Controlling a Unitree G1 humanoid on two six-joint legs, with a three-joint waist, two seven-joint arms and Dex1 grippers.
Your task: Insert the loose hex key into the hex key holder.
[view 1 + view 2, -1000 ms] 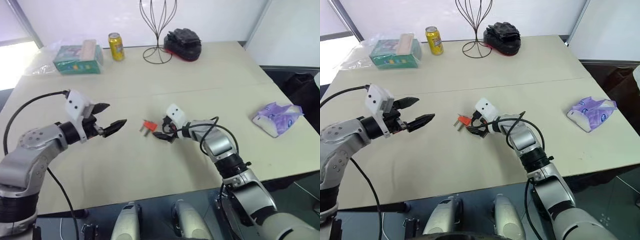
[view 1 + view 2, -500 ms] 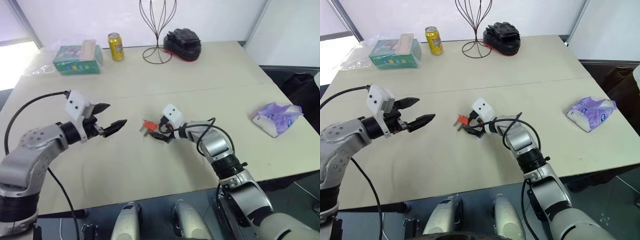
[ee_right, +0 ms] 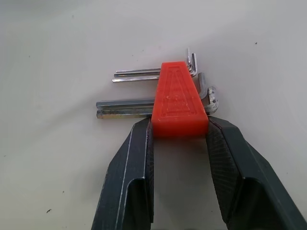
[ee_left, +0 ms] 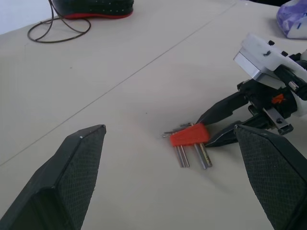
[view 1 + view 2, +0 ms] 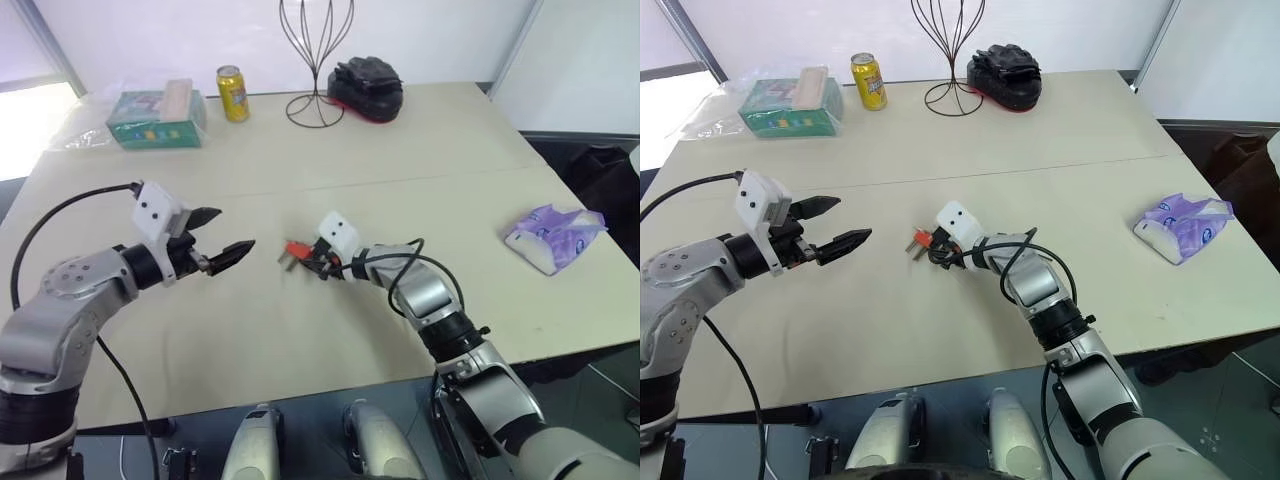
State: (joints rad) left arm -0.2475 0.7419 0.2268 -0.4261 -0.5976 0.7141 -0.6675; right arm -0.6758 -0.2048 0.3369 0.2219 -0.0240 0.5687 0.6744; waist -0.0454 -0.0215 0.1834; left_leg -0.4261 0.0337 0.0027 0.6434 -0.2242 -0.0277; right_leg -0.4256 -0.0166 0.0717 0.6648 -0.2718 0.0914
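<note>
Left eye view takes in the wide beige table, which carries everything else. At its far edge, well apart from the work, stand a black wire stand, a black and red object just beside it, a green box inside a clear wrapper and a yellow can. On the robot's right side of the table lies a purple-and-white packet, also far from the middle. None of these things blocks the way to the middle of the table. The left gripper hangs above the table on the robot's left with its fingers spread wide and nothing between them; it points toward the middle, with bare table between its tips and the holder. The right gripper reaches low over the middle of the table, and its two fingers press on both sides of the wide end of the hex key holder, which lies flat on the surface. Several metal keys stick out of the orange-red block to one side, with their short bent ends on the other side. I cannot tell which of these, if any, is the loose hex key, and I see no separate one on the table.
</note>
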